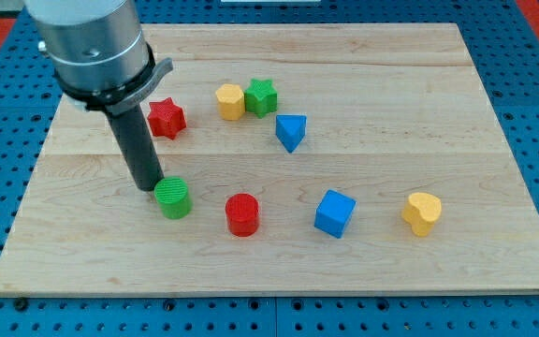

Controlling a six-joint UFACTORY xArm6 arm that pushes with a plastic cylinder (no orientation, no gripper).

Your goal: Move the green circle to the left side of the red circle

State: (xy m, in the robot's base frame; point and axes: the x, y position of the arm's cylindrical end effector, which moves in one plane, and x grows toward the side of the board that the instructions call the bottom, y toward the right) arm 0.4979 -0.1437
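- Green circle [172, 197] at view's lower left, just left of red circle [242, 214], apart.
- No claw: my tip [149, 187] touching green circle's upper-left.
- Eight blocks on board [494, 112]: two each green, red, blue, yellow.
- Bare wood toward view's right edge.

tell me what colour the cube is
Blue; the cube shows in the camera view, between the red circle and a yellow block.

My wooden board [419, 84] carries a green circle [172, 197], with a red circle [242, 214] at its four o'clock; blue cube [334, 213] and yellow heart [422, 212] lie farther toward three o'clock.
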